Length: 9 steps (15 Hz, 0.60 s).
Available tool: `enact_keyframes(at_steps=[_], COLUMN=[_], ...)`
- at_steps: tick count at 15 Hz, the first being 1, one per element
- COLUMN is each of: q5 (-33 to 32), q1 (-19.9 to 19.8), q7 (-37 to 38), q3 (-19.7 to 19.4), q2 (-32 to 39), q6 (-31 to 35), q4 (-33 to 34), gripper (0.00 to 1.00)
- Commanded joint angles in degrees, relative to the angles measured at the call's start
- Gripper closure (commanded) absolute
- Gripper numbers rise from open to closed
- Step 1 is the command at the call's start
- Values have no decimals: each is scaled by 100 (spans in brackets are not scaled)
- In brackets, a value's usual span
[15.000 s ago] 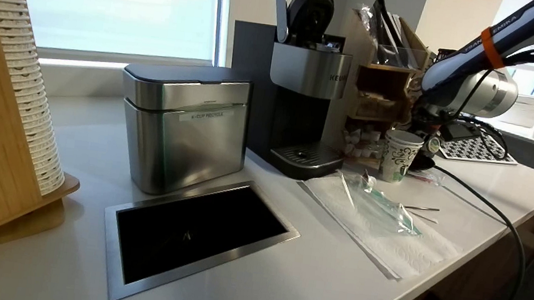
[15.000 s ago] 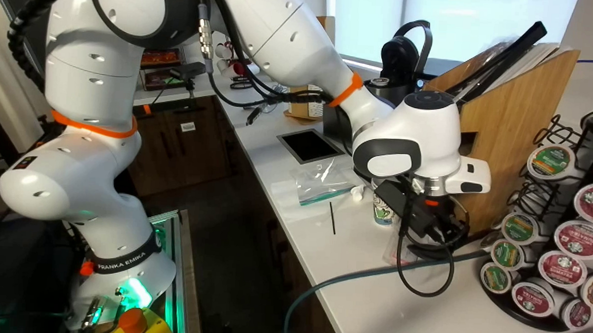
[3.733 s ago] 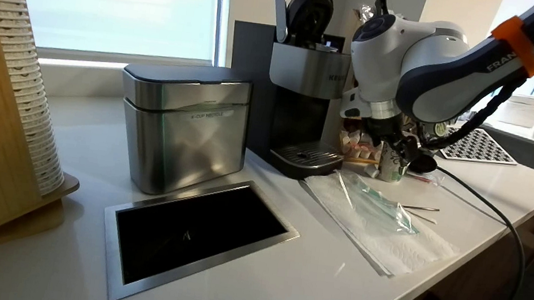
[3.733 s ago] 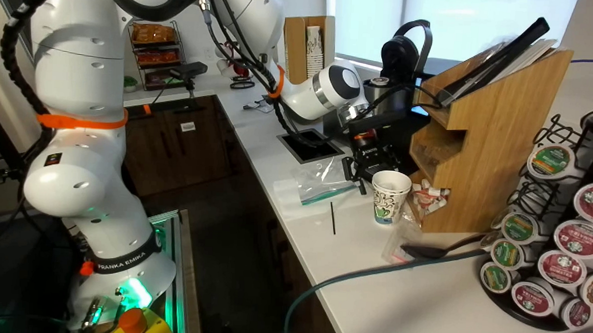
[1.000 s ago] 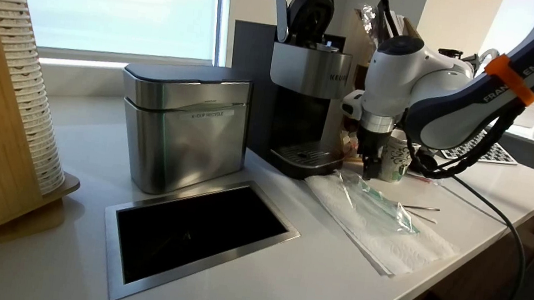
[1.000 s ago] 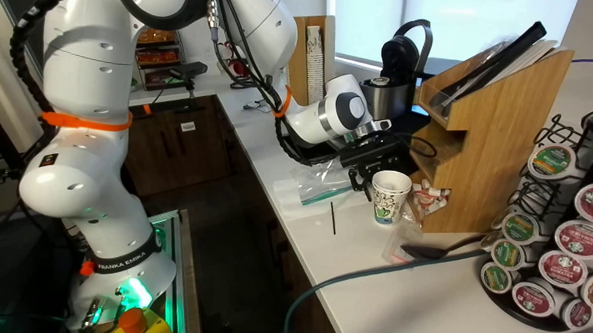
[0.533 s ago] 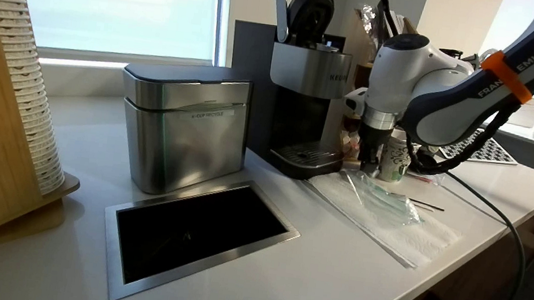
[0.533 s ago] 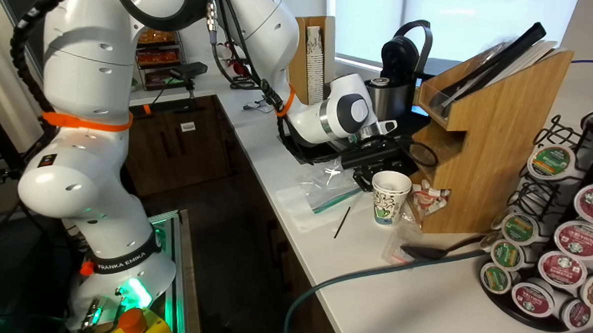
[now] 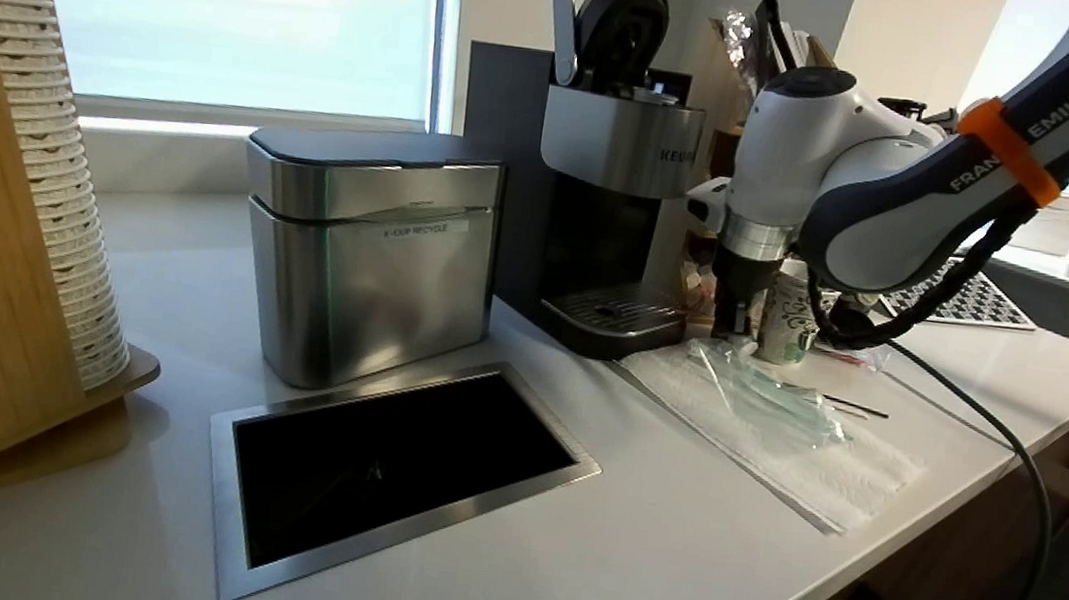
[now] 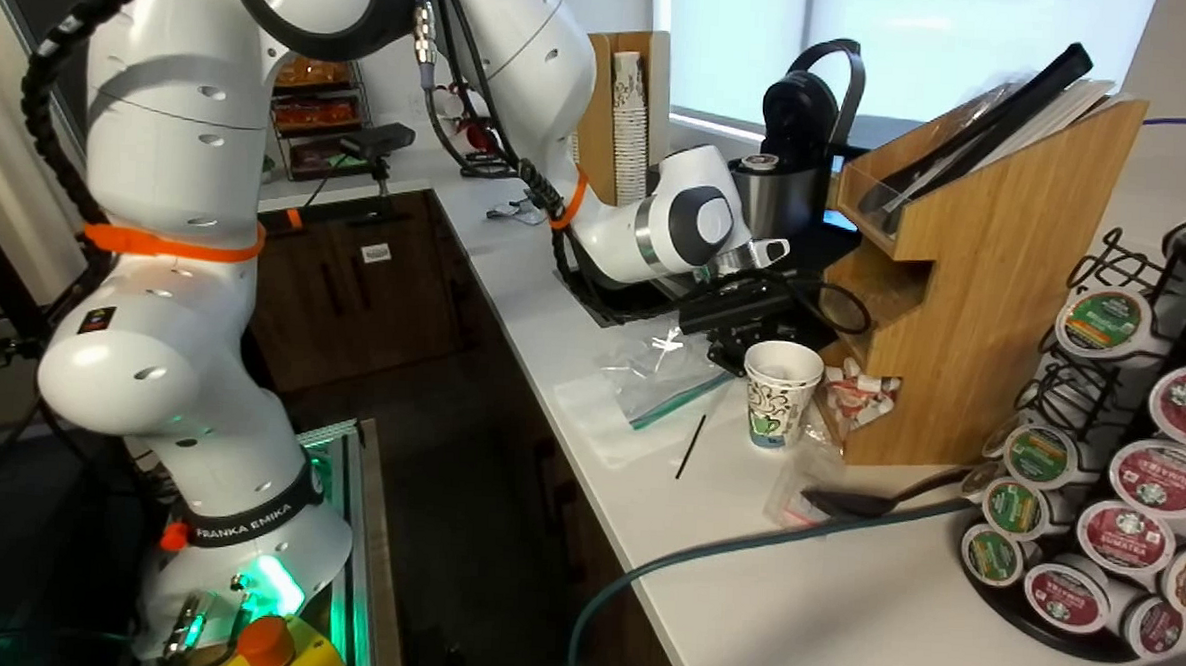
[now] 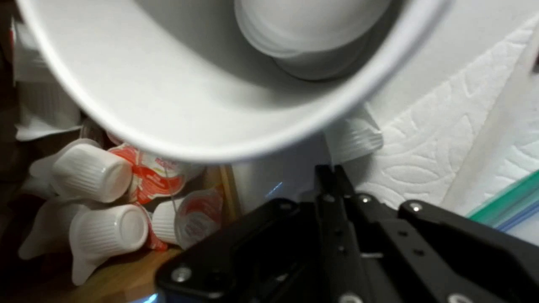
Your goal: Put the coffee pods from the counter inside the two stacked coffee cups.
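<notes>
Lying just past the fingertips of the gripper [image 11: 332,171], a small white pod [image 11: 356,136] shows in the wrist view, partly hidden behind the rim of the two stacked coffee cups [image 11: 202,152]. The fingers are pressed together with the pod outside their grip; whether they touch it, I can't tell. That close look also reaches into the cups, where more white pods [image 11: 311,25] lie; I can't make those out from the exterior views. What the wrist misses, an exterior view gives: the cups nested and upright just beside the gripper, and a black stand [image 10: 1007,609] loaded with lidded pods [image 10: 1125,536]. Across the off-white counter [image 9: 505,558], a clear plastic bag [image 9: 774,403] lies over a paper towel [image 9: 866,479], with a steel canister [image 9: 396,274] and a coffee machine [image 9: 623,144] near the bright window [image 9: 226,3].
</notes>
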Motion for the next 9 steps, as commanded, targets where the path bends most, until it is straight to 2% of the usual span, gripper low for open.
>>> enact_keyframes(at_steps=[1,4,9], q5=[-298,-702,-2050], q1=[258,419,760], q7=[53,254,1668], q3=[-108,-171,-403], q2=[-288,-476,-1045], q6=[75,50,-58], q4=[-336,-553,-1023], gripper=[100,100,100])
